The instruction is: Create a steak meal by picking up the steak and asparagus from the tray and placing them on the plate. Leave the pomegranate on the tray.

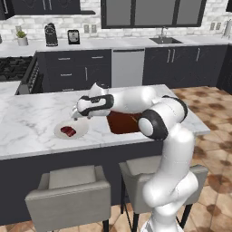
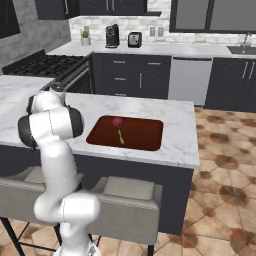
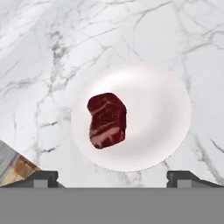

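1. Steak (image 3: 107,120): flat, dark red-brown slab with paler marbled streaks and a lighter pink-red lower edge. Irregular outline, clearly longer than it is wide. It lies on the plate (image 3: 157,109), off-centre, and covers only a small part of it.
2. Plate: round, shallow, plain white with soft grey shading. Sits on the white marble table (image 1: 27,122), just beside the tray and apart from it. From the left base view the steak shows as a small dark red patch on it.
3. End effector (image 3: 113,178): hangs over the plate, pointing down at it. The two dark fingertips (image 3: 41,178) stand far apart at either side of the hand view, with nothing between them; released, not touching the steak.
4. Tray (image 2: 145,137): large dark reddish-brown rectangle with a low rim, lying flat on the table.
5. Asparagus (image 2: 120,136): thin, short, light-green stalk on the tray floor, near the middle.
6. Pomegranate (image 2: 117,121): small, round, crimson-pink ball on the tray, just beyond the far end of the asparagus; whether they touch cannot be told.
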You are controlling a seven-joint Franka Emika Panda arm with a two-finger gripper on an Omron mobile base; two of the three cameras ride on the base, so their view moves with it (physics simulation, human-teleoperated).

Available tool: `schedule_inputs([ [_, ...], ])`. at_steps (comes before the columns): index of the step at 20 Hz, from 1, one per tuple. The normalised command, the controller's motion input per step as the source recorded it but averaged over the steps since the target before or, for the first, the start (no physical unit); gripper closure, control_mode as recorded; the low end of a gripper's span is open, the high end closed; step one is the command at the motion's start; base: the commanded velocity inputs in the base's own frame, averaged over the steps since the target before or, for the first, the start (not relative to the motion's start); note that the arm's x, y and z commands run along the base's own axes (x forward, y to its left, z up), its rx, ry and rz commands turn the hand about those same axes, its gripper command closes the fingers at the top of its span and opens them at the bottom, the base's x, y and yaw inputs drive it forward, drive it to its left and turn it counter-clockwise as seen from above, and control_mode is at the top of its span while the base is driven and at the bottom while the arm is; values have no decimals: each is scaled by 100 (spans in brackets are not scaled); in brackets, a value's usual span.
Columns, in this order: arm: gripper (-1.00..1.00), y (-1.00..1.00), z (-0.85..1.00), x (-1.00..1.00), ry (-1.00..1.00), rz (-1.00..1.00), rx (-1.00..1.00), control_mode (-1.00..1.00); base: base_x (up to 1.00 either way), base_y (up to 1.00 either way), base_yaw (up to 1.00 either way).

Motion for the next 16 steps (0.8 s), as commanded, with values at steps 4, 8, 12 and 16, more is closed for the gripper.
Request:
schedule_inputs([
  [4,-100,-100,39,-41,0,-3,-13,-100,0,0,0],
  [8,-100,-100,26,-22,0,-7,-13,-100,0,0,0],
  [12,-100,-100,0,-3,9,-10,-13,-100,0,0,0],
  [16,-100,-100,0,0,11,-14,-10,-100,0,0,0],
])
